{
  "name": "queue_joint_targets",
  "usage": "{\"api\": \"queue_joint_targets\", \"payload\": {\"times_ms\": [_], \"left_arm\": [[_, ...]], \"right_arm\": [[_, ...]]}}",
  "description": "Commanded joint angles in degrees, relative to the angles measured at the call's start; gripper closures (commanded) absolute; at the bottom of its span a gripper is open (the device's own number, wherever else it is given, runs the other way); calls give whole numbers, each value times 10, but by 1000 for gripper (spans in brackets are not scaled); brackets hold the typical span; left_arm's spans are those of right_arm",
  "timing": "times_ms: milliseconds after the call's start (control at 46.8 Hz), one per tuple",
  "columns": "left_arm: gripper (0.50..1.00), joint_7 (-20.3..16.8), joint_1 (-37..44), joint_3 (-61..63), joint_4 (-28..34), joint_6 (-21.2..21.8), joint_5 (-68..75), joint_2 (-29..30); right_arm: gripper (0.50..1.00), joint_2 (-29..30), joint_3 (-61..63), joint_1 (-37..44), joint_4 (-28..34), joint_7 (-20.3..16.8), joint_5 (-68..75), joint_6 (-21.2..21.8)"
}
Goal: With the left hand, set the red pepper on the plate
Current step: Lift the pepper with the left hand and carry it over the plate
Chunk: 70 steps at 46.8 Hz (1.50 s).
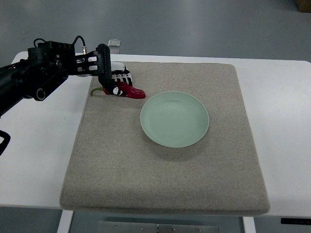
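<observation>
No legible text, label, brand, number or sign appears anywhere in the top view; the surfaces of the bench [286,97], the mat [165,179], the plate [175,119] and the robot arm [29,80] carry no readable marking

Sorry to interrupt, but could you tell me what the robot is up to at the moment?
The robot's left hand has its fingers closed around a red pepper at the far left part of the grey mat. The pepper's tip points towards the pale green plate, which sits near the mat's middle with nothing on it. The pepper is not yet on the plate; whether it is lifted off the mat is hard to tell. The right arm is not in view.
</observation>
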Motion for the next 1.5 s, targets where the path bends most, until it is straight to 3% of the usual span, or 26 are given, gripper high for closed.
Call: {"api": "queue_joint_targets", "payload": {"times_ms": [0, 769, 1474], "left_arm": [[1000, 0, -4, -6, -1, 10, 0, 0], [1000, 0, -16, -38, -157, 21, 2, -23], [1000, 1, 0, -12, -195, 20, 7, -68]], "right_arm": [[572, 0, 0, 0, 0, 0, 0, 0], [572, 0, 0, 0, 0, -1, 0, 0], [572, 0, 0, 0, 0, 0, 0, 0]]}}
